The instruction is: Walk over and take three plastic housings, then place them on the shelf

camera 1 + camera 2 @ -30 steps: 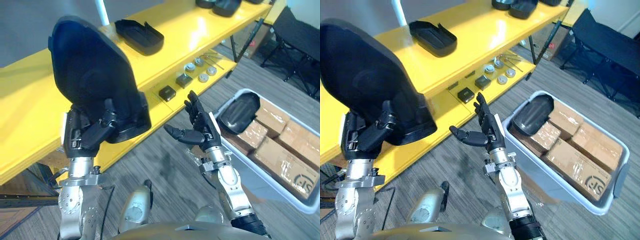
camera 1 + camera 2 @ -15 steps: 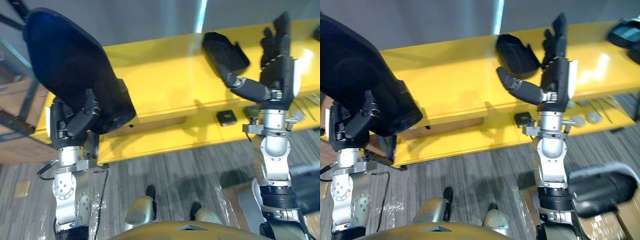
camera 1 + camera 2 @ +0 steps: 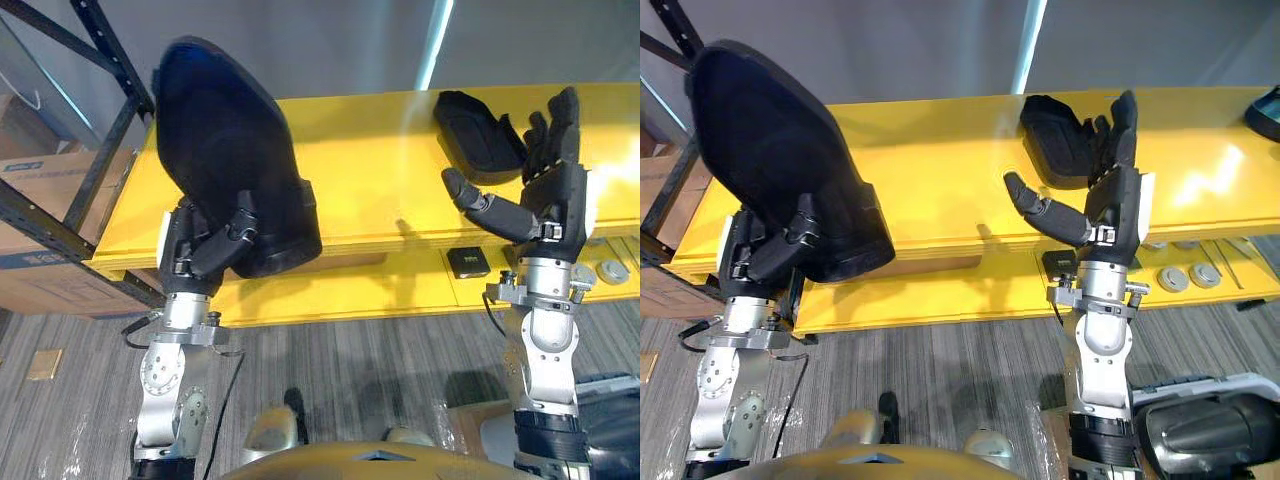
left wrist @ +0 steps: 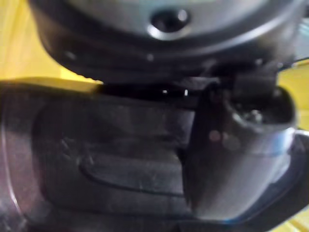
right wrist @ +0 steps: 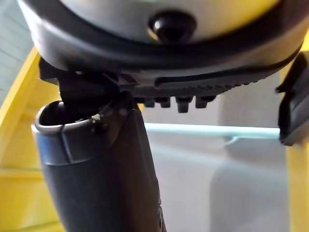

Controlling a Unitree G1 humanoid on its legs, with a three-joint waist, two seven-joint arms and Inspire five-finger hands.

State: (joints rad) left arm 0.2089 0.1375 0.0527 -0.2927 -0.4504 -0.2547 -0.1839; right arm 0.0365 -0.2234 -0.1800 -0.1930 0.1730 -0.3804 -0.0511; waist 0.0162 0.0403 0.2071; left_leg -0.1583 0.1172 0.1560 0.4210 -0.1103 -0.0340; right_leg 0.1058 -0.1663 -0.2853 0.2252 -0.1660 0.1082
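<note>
My left hand (image 3: 205,245) is shut on the lower rim of a large black plastic housing (image 3: 225,140), held upright in front of the yellow shelf's (image 3: 370,190) left end. The left wrist view has the housing (image 4: 120,159) pressed against the hand. A second black housing (image 3: 478,135) lies on the shelf top to the right. My right hand (image 3: 545,200) is raised in front of the shelf, open, fingers straight up and thumb out, holding nothing. A third housing (image 3: 1210,430) lies in a grey bin at the lower right.
The shelf's lower yellow level (image 3: 400,290) carries a small black block (image 3: 467,262) and round metal parts (image 3: 1185,277). A dark metal rack (image 3: 95,150) with a cardboard box (image 3: 35,175) stands at the left. Grey wood-grain floor (image 3: 350,360) lies in front.
The camera has swung a little further, shifting the shelf in the picture. My left hand with the housing now stands a little further from the shelf's left end. My right hand stays raised and open.
</note>
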